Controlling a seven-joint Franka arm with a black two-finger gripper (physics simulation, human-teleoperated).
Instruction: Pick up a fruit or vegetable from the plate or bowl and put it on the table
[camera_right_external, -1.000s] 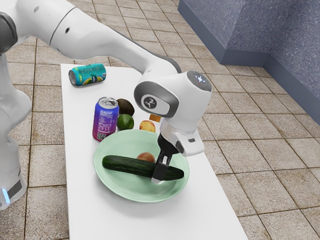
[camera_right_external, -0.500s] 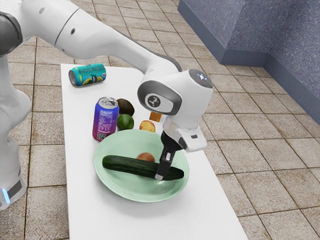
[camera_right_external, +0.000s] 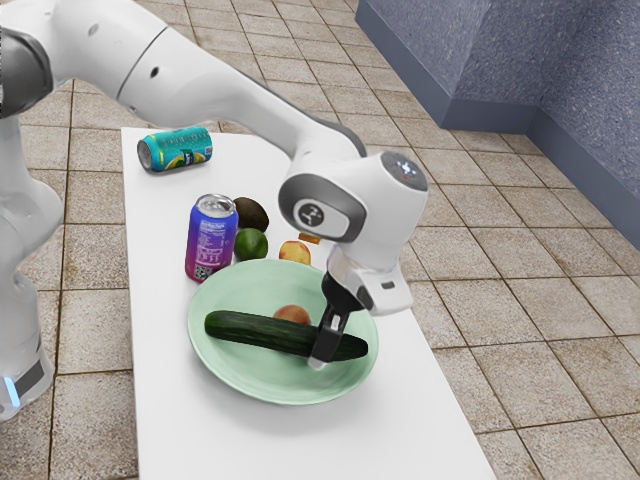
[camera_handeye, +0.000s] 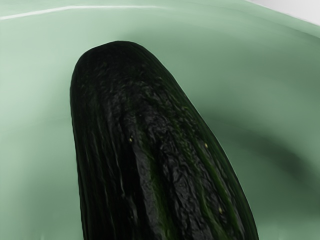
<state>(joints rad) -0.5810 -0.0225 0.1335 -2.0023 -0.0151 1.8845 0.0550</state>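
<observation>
The gripper (camera_right_external: 321, 354) is positioned at the cucumber (camera_right_external: 255, 330), toward the end at the exterior view's right; whether it is wide, narrow or clamped on the cucumber cannot be determined; the cucumber lies in the green plate (camera_right_external: 235, 377), beside a round brown item (camera_right_external: 291, 313); the plate rests on the white table (camera_right_external: 180, 420).

The table (camera_right_external: 190, 430) is white, plain and straight-edged. Around it runs a floor (camera_right_external: 480, 300) of beige-brown square tiles with dark joints. Well apart from the table, toward the exterior view's upper right, stands a speckled blue-grey wall (camera_right_external: 590, 90) with corners and a smooth skirting (camera_right_external: 485, 115). Soft light falls on the table.
</observation>
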